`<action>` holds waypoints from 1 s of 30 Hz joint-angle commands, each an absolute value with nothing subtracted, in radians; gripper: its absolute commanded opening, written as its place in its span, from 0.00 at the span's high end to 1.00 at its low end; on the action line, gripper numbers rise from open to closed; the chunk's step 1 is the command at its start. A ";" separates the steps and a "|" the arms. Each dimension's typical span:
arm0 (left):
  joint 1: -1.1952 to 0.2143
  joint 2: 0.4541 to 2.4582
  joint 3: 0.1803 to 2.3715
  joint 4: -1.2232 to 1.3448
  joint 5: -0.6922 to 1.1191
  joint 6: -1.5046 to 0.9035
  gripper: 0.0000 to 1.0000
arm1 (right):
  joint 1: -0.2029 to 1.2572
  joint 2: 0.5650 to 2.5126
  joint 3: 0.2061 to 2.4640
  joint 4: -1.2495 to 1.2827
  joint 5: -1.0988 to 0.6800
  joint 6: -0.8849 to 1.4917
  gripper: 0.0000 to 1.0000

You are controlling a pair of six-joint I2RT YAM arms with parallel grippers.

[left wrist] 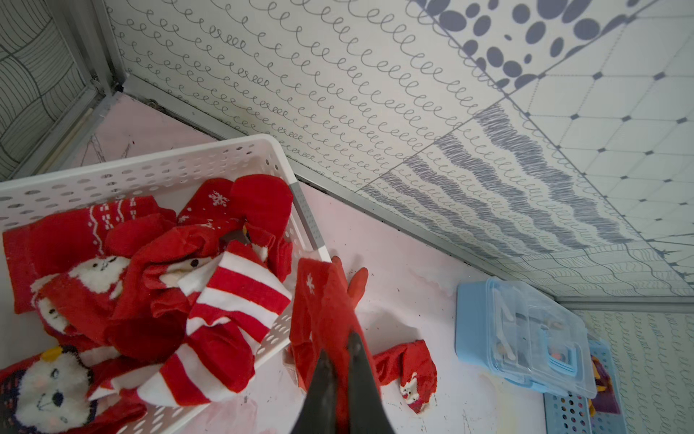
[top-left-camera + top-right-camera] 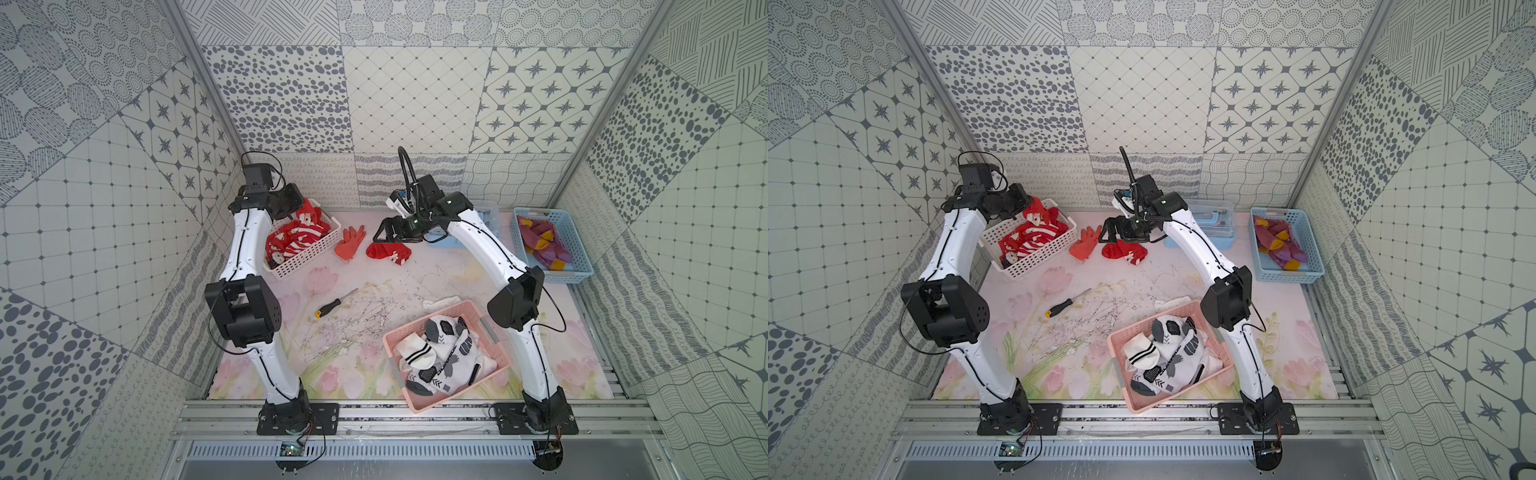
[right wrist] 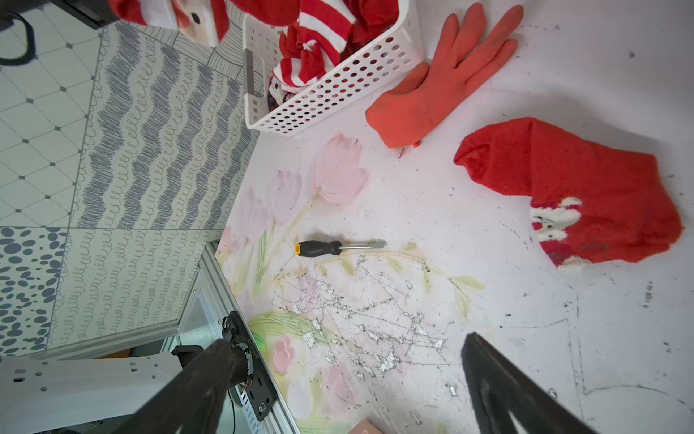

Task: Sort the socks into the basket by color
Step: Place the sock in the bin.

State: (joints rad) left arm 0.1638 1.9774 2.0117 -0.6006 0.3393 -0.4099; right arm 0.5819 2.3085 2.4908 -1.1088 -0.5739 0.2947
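My left gripper (image 1: 340, 344) is shut on a red sock (image 1: 323, 300) with a snowflake, which hangs over the edge of the white basket (image 1: 150, 165); in both top views it is at the back left (image 2: 291, 208). That basket holds several red and white socks (image 2: 297, 239). Another red sock (image 2: 388, 251) with a white figure lies flat on the table, also in the right wrist view (image 3: 578, 195). My right gripper (image 2: 382, 235) hovers just over it, jaws wide open and empty (image 3: 347, 353). White socks (image 2: 444, 353) fill the pink basket (image 2: 432, 316). Purple socks (image 2: 544, 245) lie in the blue basket (image 2: 577, 274).
An orange-red glove (image 2: 350, 243) lies between the white basket and the loose red sock. A screwdriver (image 2: 334, 303) rests mid-table. A blue box with a clear lid (image 2: 486, 212) stands at the back. A white piece of fabric (image 2: 440, 301) lies behind the pink basket.
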 commanded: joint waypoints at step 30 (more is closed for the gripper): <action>0.233 2.490 2.359 -0.870 0.065 -0.362 0.59 | 0.525 2.547 2.635 -0.975 -0.580 0.320 0.05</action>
State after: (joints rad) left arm 0.2119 2.5126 2.3821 -0.8162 0.1150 -0.3710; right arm 0.5259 2.5210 2.6061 -1.0153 -0.6170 0.3153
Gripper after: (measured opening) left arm 0.377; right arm 0.955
